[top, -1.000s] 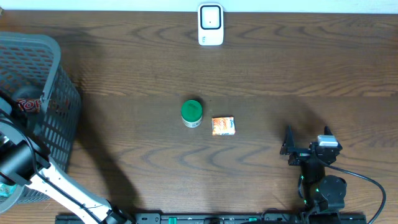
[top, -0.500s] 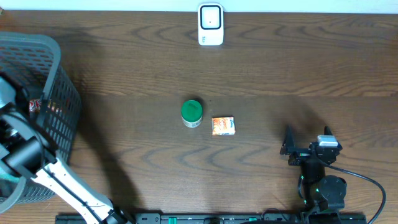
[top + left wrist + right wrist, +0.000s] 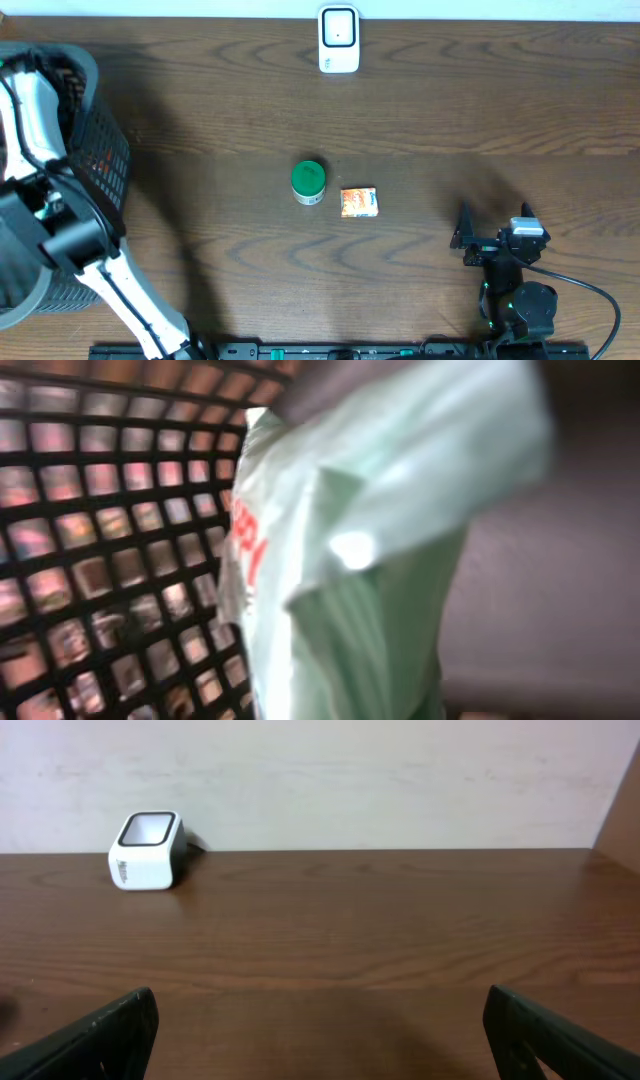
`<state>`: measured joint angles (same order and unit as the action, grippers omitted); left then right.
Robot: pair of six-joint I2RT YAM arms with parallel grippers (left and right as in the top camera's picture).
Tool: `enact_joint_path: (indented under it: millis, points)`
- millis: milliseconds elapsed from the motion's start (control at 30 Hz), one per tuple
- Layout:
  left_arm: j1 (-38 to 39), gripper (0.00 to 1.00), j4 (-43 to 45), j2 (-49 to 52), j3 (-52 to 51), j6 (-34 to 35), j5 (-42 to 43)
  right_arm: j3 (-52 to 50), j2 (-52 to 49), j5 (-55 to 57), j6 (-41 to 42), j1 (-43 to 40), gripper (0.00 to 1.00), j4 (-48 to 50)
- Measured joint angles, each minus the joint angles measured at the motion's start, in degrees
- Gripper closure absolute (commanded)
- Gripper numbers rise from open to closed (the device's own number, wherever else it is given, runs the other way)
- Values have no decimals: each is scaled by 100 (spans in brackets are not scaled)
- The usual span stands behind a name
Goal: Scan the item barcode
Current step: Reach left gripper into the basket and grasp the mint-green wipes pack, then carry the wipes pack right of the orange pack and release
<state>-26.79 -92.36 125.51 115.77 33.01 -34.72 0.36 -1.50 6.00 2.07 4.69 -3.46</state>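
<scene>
- Two fingers of my left gripper are out of sight but pinched shut on a pale green packet [image 3: 380, 510] with red lettering, at the grey basket [image 3: 100, 160], whose mesh stands just behind it.
- Well to that gripper's right, a green-lidded jar [image 3: 308, 181] and a small orange box [image 3: 359, 202] sit near each other, not touching.
- My right gripper [image 3: 320, 1035] gapes wide, holding nothing; the white scanner [image 3: 146, 851] stands far ahead, to its left.
</scene>
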Motion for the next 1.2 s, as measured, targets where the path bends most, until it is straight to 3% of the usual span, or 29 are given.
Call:
enact_joint_path:
  millis: [200,400,500,633,700,833,1033,1200]
  points:
    - [114,93,131,-1956,232,2,46,0,0,0,0,0,1,0]
    - [90,93,1099,-4028,339,122,334,0,0,0,0,0,1,0]
    - [79,93,1582,-4830,354,192,1287,0,0,0,0,0,1,-2]
    - [365,93,2284,-5547,372,245,3274,0,0,0,0,0,1,0]
    - [763,92,2490,-5685,380,245,4291,0,0,0,-2,0,1,0]
    - [1978,93,2610,-5523,284,-120,5438,0,0,0,0,0,1,0]
    - [3976,93,2833,-4756,-431,-922,6087,0,0,0,0,0,1,0]
    - [5160,93,3515,-3696,-1080,-1364,6321,0,0,0,-2,0,1,0]
